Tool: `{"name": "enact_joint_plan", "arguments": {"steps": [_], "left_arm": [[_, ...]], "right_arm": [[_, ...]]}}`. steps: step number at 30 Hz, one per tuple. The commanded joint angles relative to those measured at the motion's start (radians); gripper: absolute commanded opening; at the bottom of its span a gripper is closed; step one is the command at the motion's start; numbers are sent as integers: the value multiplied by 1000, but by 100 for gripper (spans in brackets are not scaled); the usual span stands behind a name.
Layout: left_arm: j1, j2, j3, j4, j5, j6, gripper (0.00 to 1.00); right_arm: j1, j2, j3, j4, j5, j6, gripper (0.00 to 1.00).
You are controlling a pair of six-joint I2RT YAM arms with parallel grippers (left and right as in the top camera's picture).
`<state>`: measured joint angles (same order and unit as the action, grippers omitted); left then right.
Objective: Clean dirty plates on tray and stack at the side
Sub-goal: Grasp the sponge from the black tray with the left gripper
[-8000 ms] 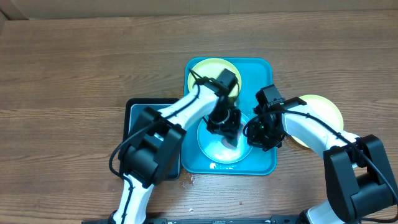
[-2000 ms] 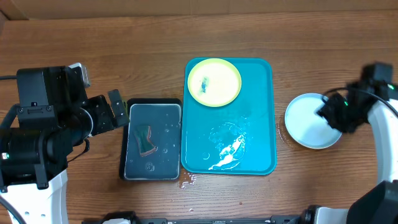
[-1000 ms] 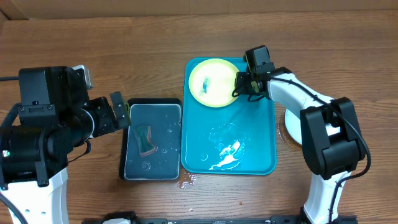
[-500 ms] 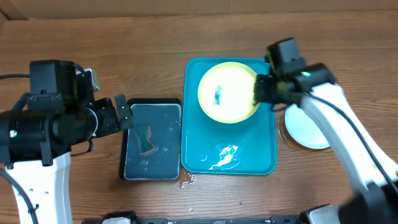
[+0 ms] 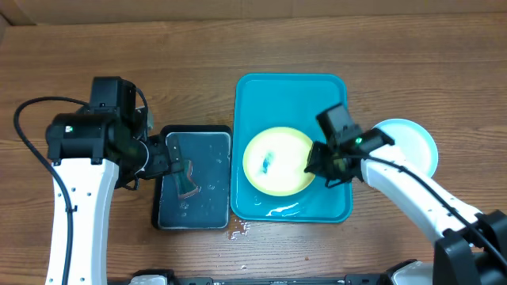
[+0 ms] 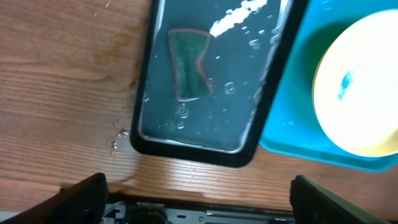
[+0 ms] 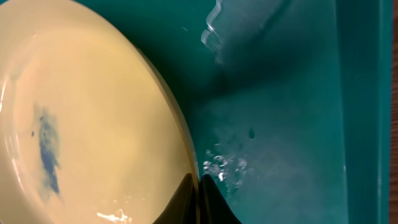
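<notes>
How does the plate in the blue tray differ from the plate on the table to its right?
The tray plate has a yellow-green rim; the side plate has a light-blue one. The tray plate carries a blue smear, while the visible part of the side plate looks clean. The right gripper pinches the tray plate's edge in its jaws; the side plate sits ungripped. Both are round with pale centres.

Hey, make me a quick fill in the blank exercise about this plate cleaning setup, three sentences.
1. The right gripper is shut on the rim of the yellow-green plate, whose smear is ___.
2. The green sponge lies in the smaller tray, coloured ___.
3. The light-blue plate sits outside the turquoise tray, on the ___.
Missing words: blue, black, table.
</notes>
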<state>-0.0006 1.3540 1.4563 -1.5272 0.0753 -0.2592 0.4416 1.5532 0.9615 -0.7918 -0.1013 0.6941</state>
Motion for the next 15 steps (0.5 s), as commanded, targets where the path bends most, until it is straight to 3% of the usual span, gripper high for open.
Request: {"name": "enact_joint_plan", "arguments": {"steps": [1,4,7,8,15], "left_arm": [[-7,0,-74,42,-26,-10,95],[-7,0,-162,128,2,-10,96],[-7,2,-272,231,6,-11,92],[-7,6,-309,264,6,-11,90],[-10,72,-516,494,29,-26,79]], "right_arm": [[-16,4,-88,86,-10,120,4],[-16,4,-102,129,-26,52,8],[-16,-4,-85,101,-81,-68,36],[-16,-8,-74,71,-75,-75,39],[-16,-118,-10,-76,-5,-107,41]]}}
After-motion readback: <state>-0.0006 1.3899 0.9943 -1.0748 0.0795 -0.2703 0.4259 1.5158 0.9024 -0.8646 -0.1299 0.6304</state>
